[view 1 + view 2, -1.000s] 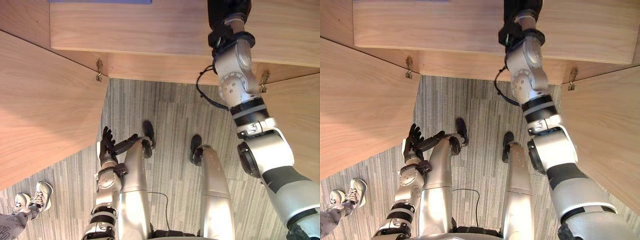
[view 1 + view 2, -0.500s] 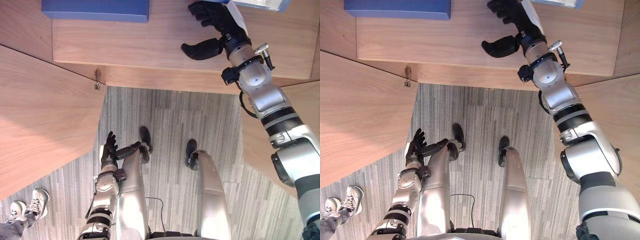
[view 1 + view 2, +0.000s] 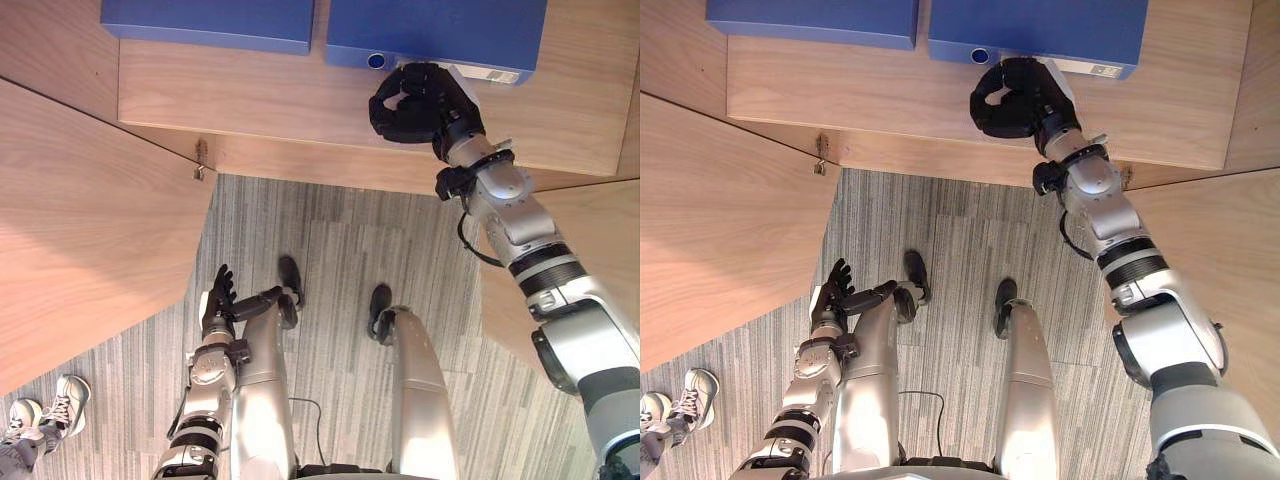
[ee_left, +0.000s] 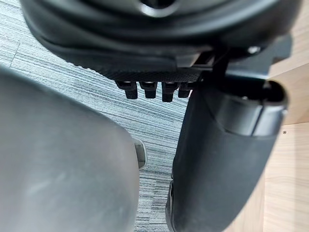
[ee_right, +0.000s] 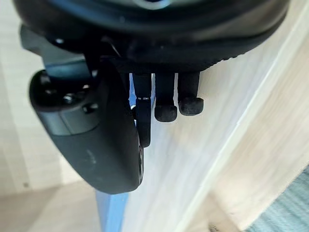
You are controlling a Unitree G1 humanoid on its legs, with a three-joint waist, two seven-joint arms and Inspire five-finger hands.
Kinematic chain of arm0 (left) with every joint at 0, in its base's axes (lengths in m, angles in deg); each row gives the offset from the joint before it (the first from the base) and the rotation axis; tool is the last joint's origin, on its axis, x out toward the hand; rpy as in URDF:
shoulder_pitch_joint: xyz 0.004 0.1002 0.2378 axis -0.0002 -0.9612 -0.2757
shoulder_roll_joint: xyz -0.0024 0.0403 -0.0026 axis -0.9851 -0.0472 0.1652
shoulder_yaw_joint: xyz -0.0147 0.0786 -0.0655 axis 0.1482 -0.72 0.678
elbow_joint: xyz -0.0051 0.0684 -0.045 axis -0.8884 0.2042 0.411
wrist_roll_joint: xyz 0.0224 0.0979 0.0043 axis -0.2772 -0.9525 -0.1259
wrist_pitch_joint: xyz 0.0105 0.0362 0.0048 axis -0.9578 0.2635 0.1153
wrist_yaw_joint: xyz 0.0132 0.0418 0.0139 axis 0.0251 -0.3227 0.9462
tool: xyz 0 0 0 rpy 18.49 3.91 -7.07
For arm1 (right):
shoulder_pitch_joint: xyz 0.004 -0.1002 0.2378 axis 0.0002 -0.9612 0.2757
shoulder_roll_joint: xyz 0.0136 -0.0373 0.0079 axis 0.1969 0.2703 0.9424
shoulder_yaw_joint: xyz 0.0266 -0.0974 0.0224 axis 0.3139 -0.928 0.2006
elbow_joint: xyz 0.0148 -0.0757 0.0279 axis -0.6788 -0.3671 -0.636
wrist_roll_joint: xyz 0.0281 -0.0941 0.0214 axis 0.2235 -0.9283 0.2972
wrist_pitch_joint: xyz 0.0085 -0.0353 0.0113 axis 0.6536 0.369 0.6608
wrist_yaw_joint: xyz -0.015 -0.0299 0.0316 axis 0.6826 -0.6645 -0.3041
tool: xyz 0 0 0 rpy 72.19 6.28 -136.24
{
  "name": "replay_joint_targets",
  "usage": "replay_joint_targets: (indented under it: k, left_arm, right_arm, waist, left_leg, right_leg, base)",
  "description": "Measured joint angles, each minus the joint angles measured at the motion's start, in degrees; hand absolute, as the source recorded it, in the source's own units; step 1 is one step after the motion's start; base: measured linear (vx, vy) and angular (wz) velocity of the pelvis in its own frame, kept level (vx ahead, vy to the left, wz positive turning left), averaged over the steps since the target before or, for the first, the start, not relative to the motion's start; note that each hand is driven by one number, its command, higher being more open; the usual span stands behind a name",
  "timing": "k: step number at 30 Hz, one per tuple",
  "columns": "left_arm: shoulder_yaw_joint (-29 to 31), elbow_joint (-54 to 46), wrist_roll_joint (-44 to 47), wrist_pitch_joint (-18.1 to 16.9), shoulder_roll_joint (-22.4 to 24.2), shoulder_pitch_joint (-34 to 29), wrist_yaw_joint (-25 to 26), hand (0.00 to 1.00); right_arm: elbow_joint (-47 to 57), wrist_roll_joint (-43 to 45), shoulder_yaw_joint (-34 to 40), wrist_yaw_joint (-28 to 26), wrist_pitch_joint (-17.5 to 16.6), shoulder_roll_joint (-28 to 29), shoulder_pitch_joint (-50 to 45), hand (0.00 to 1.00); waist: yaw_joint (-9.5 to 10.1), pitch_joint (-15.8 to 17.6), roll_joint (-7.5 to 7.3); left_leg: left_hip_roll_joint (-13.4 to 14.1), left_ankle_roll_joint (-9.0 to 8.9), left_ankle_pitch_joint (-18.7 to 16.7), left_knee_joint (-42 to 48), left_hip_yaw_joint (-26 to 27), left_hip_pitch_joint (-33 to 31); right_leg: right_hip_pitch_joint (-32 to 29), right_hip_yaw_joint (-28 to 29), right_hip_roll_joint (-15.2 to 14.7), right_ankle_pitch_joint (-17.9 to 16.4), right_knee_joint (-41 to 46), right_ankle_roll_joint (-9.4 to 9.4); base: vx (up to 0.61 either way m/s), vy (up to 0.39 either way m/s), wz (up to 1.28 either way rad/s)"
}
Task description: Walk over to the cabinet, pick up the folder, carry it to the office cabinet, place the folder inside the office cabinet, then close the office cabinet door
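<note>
**Folder just past the right fingertips, spine facing the hand**

The folder (image 3: 440, 25) lies flat on the cabinet shelf (image 3: 250, 85), directly beyond the right robot hand (image 3: 418, 100). Its spine faces the hand, and its long axis runs crosswise to the forearm. The spine's ring hole (image 3: 376, 61) sits just past the fingertips and slightly to their left.

The right robot hand is curled, thumb bent round to meet the fingers in a loop. It is at the spine, and bare wood shows through the loop. I judge nothing is clamped and a real hold is not made.

A second folder (image 3: 205, 18) lies to the left of that hand, beside the first across a narrow gap.

The left robot hand (image 3: 217, 298) hangs low, well back from the shelf, with its fingers straight. The right hand is much the nearer, so the push falls to it. The move probably turns on pushing on the spine and sliding the folder deeper into the cabinet.
</note>
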Motion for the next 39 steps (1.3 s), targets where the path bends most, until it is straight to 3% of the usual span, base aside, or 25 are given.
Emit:
replay_joint_targets:
  k: [7, 17, 19, 22, 24, 25, 28, 32, 33, 35, 38, 39]
  left_arm:
    - [1.7, -0.9, 0.7, 0.0, 1.0, 0.2, 1.5, 1.00]
    - [2.8, -4.3, 2.9, -0.4, 3.2, 0.3, 3.6, 1.00]
    - [2.7, -5.0, 2.9, -0.4, 3.5, 0.1, 3.6, 1.00]
    - [2.6, -4.8, 2.9, 0.1, 3.8, -0.1, 3.5, 1.00]
    - [2.4, -4.8, 2.8, 0.6, 4.5, -1.4, 3.3, 1.00]
    - [2.2, -4.8, 2.5, 0.9, 5.3, -2.5, 3.2, 1.00]
    - [1.5, -4.6, 1.5, 1.0, 5.5, -5.5, 2.5, 1.00]
    - [-0.7, -2.2, 0.0, 1.8, 5.2, -8.5, 2.2, 1.00]
    - [-0.8, -2.0, -0.2, 1.8, 5.1, -9.8, 2.2, 1.00]
    - [-1.3, 1.6, -0.5, 1.8, 4.2, -11.2, 2.0, 1.00]
    - [-2.0, 6.8, -0.7, 2.3, 2.6, -11.5, 0.8, 1.00]
    - [-1.7, 8.4, -2.0, 2.9, 1.6, -14.2, 0.1, 1.00]
  right_arm:
    - [-4.4, -7.2, 6.9, 9.7, 0.1, 8.4, 3.9, 0.00]
    - [-2.3, -2.0, 11.8, 12.2, -0.1, 9.7, 3.2, 0.00]
    - [4.2, -1.5, 14.9, 13.3, -0.2, 9.5, -1.3, 0.00]
    - [18.8, -0.9, 18.7, 13.2, -2.6, 9.7, -15.1, 0.00]
    - [25.9, -1.0, 19.7, 12.8, -3.7, 12.4, -26.4, 0.00]
    - [29.6, -1.8, 19.8, 12.7, -4.1, 15.2, -33.3, 0.00]
    - [35.2, -7.8, 18.9, 12.0, -5.4, 21.1, -48.1, 0.00]
    - [34.9, -14.4, 17.5, 10.9, -5.6, 25.9, -61.7, 0.00]
    - [33.4, -16.0, 17.5, 10.3, -5.6, 27.3, -64.0, 1.00]
    - [25.5, -18.7, 17.8, 9.6, -5.6, 28.7, -67.4, 1.00]
    - [8.3, -22.0, 20.9, 9.5, -4.3, 29.0, -66.5, 1.00]
    - [-5.1, -23.1, 28.1, 9.6, -1.6, 29.1, -66.3, 1.00]
  waist:
    - [0.20, 0.0, 0.05]
    - [0.51, -0.1, 0.12]
    - [0.56, -0.1, 0.12]
    - [0.25, -0.1, 0.11]
    - [-0.37, -0.1, 0.10]
    - [-0.80, 0.0, 0.08]
    - [-1.95, -0.1, 0.04]
    - [-2.73, -0.3, -0.41]
    - [-3.04, -0.7, -0.88]
    - [-3.96, -3.9, -2.19]
    - [-5.61, -7.0, -3.41]
    - [-6.01, -10.3, -3.47]
  left_leg:
    - [0.0, 0.10, 0.1, 0.0, -0.5, -0.6]
    - [-0.8, 0.74, 1.5, -0.2, -1.1, -2.3]
    - [-0.9, 0.80, 1.6, 0.1, -1.1, -2.2]
    - [-0.9, 1.03, 1.4, 0.3, -1.3, -0.6]
    - [-0.8, 0.88, 0.9, -0.6, -1.0, 3.3]
    - [-0.5, -0.07, -0.5, -1.1, -0.7, 6.3]
    - [0.7, -0.36, -1.7, -2.8, 1.0, 13.6]
    - [1.2, -0.45, -1.7, -8.4, 5.0, 25.0]
    - [1.3, -0.60, -1.7, -10.1, 5.9, 27.8]
    - [0.8, -1.47, -0.7, -14.8, 7.2, 32.5]
    - [-0.8, -1.17, 2.0, -21.6, 7.8, 38.3]
    - [-3.2, -1.11, 4.6, -30.3, 10.8, 46.2]
  right_leg:
    - [-0.2, -0.5, 0.2, 0.0, -0.5, 0.00]
    - [-2.0, -1.0, -0.5, 0.5, 0.8, -0.11]
    - [-1.7, -1.1, -0.5, 0.5, 0.8, 0.01]
    - [0.5, -1.3, -0.6, 0.5, 0.2, 0.03]
    - [4.5, -1.4, -0.5, 0.5, -1.2, 0.06]
    - [7.6, -1.5, -0.3, 0.5, -2.6, 0.07]
    - [14.9, -1.9, -0.3, 1.1, -6.5, 0.40]
    - [25.1, -0.7, 0.3, 4.0, -14.4, 1.17]
    - [27.4, -0.1, 0.6, 4.6, -16.6, 1.22]
    - [31.8, 0.7, 1.2, 6.6, -22.4, 1.28]
    - [38.4, 0.5, 1.4, 9.6, -30.9, 1.56]
    - [45.2, 2.2, 1.0, 13.1, -39.7, 2.20]
  base:
    - [0.00, -0.026, 0.00]
    - [-0.05, -0.032, 0.05]
    - [-0.02, -0.013, 0.01]
    - [0.00, -0.011, 0.00]
    - [0.01, -0.047, -0.03]
    - [0.00, -0.047, -0.10]
    - [0.00, -0.006, -0.27]
    - [0.07, 0.046, -0.41]
    - [0.11, 0.019, -0.41]
    - [0.14, 0.004, -0.27]
    - [0.23, -0.008, -0.08]
    - [0.31, 0.000, -0.52]
